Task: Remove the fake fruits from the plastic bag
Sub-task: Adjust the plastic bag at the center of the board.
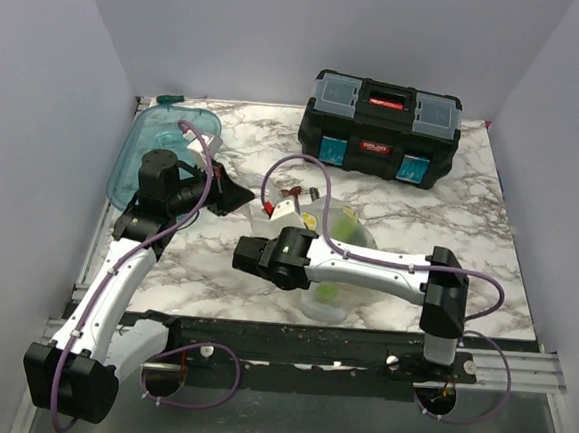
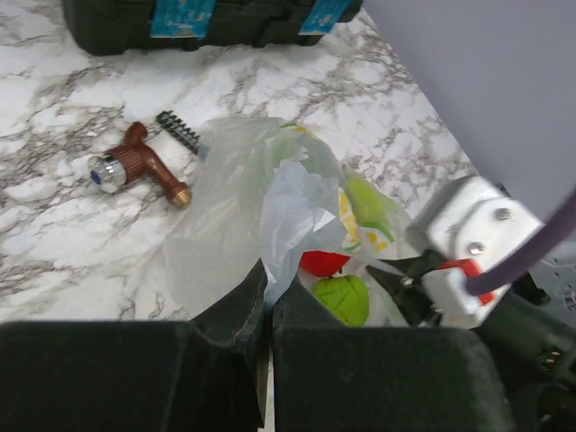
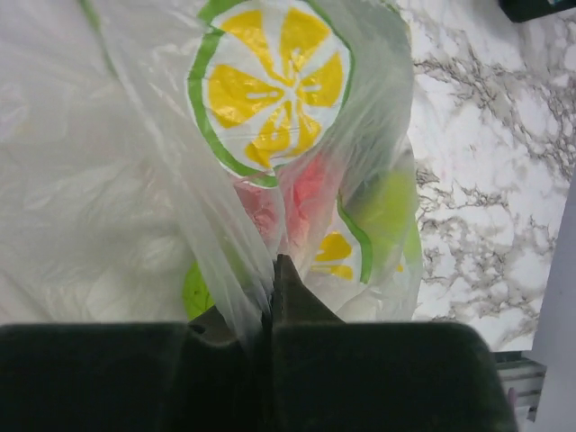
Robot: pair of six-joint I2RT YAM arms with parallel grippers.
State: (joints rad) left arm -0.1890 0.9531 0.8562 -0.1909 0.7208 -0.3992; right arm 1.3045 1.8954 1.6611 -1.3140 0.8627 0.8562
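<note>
No fruit is out yet: the red and green fruits (image 2: 340, 299) that show sit inside the bag (image 2: 225, 207), mid-worktop (image 1: 215, 271) at about 6 o'clock from the toolbox (image 1: 382, 128), while the left hand (image 2: 267, 297) and right hand (image 3: 273, 297) each pinch its film.

readable text: none | toolbox (image 1: 380, 133) labels: too small | plastic bag (image 3: 108, 180) print: wordless citrus slice

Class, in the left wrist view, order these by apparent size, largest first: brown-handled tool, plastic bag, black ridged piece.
1. plastic bag, nearest the camera but clearly largest
2. brown-handled tool
3. black ridged piece
</note>
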